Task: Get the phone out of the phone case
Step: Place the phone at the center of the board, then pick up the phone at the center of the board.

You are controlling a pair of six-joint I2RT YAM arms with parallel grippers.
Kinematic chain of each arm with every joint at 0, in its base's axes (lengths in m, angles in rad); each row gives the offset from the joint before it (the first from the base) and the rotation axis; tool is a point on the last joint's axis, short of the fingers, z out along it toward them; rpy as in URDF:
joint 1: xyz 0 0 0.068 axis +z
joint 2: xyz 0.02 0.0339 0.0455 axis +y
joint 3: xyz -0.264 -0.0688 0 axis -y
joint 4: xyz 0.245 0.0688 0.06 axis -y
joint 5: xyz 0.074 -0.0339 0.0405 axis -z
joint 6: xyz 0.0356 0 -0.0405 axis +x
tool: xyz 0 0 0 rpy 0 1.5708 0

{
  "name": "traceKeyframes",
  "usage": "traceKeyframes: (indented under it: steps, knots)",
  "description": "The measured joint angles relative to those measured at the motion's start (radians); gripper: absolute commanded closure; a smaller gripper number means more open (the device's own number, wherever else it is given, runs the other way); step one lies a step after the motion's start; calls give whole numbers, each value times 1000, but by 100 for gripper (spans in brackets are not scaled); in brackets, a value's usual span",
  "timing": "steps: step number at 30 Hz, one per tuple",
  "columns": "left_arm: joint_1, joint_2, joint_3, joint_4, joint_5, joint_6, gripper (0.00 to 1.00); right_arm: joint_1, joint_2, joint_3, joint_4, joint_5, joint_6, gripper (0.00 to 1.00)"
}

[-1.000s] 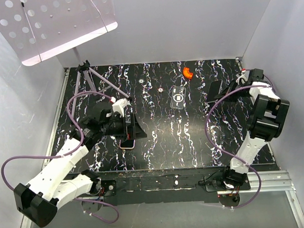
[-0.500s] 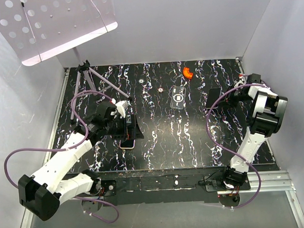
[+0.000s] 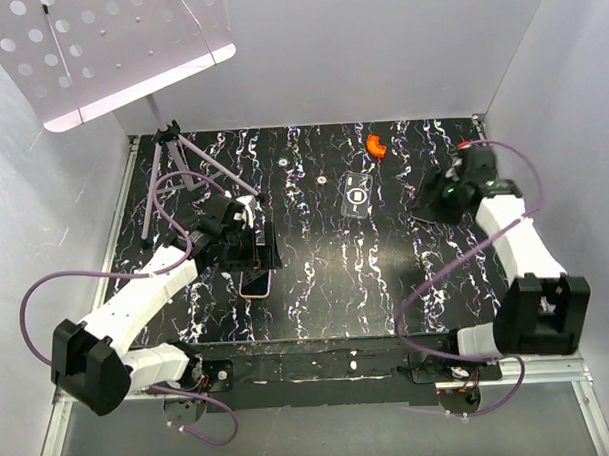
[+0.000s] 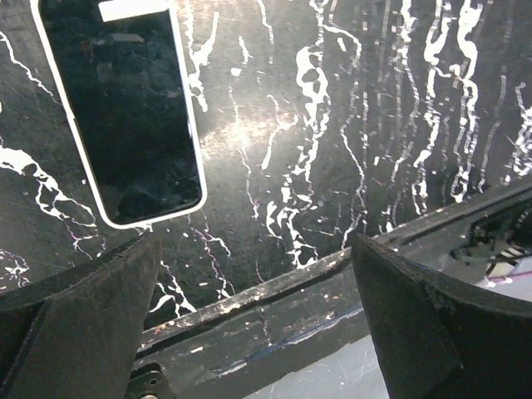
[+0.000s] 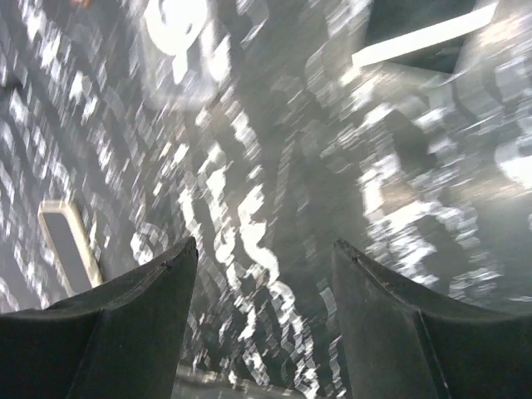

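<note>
Black, white-veined desk [image 3: 326, 277] carries everything.

Phone [image 4: 125, 108]: flat, screen up, white rim showing. It sits in the upper left of the left wrist view, its top end cut by the frame edge.

Left tool [image 4: 253, 249]: spread wide, nothing between its fingers [image 4: 75, 291]. The phone is outside the gap, up and left of it, above the left-hand finger and not touching it. Its long axis runs top to bottom of that view, slightly tilted, so it lies across the line on which the fingers close.

Top view: phone at lower centre-left, just below the left tool and partly hidden by it. The case [image 3: 357, 194], clear with a white ring, lies at upper centre, well apart from the phone. Judgement: the phone looks free of the case.

Right tool [image 5: 264, 249]: also open and empty, though its wrist view is blurred. In the top view it is at right, near the case and well apart from the phone.

The left arm is far nearer the phone. Any grasp from there would need the tool shifted toward the upper left of its own view.
</note>
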Motion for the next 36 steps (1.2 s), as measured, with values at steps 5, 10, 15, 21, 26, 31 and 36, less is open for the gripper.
traceKeyframes:
  steps: [5, 10, 15, 21, 26, 31, 36]
  knots:
    - [3, 113, 17, 4, -34, 2, 2, 317, -178, -212, 52, -11, 144, 30]
    - [3, 212, 39, -1, -84, 15, 2, 561, -238, -323, 42, 4, 257, 30]
    - [3, 292, 72, -4, -159, 27, 2, 634, -337, -348, 46, 10, 284, 30]
    - [3, 412, 166, -47, -232, 66, 2, 634, -553, -381, 37, 44, 282, 29]
    - [3, 521, 271, -76, -257, 102, 2, 634, -622, -396, 35, 68, 279, 29]
    - [11, 589, 292, -98, -275, 139, 2, 634, -632, -426, 36, 66, 279, 29]
    - [63, 612, 292, -110, -243, 185, 2, 634, -646, -430, 35, 67, 279, 29]
